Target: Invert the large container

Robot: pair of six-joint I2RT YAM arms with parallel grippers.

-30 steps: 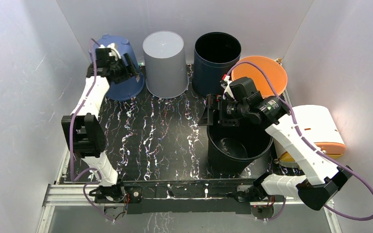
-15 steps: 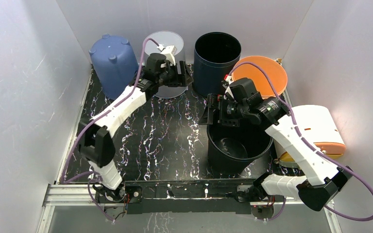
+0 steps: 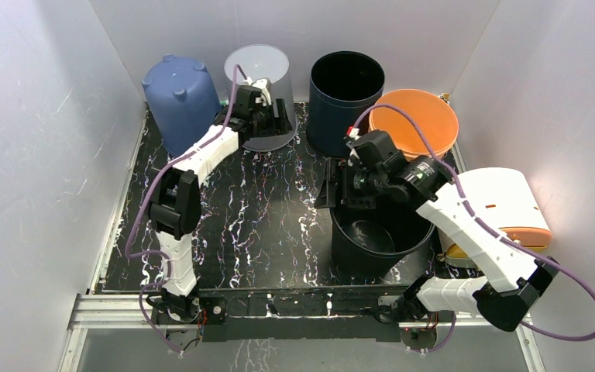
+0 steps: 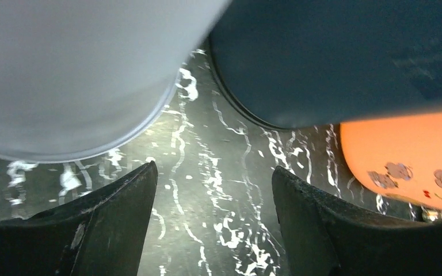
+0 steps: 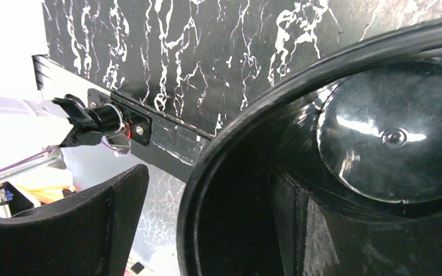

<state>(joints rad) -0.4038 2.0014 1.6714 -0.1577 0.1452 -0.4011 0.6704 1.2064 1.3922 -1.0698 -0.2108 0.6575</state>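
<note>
My right end effector (image 5: 210,172) straddles the large container's (image 5: 380,132) rim, one finger inside and one outside, apart and not yet pinching. A rim hold should let me tip it over. The wrist view shows that gap. The top view hides it under my arm but shows the container upright, near-right on the surface (image 3: 263,209). My left end effector (image 4: 213,172) hangs apart, empty, beside the grey container (image 4: 63,75).
</note>
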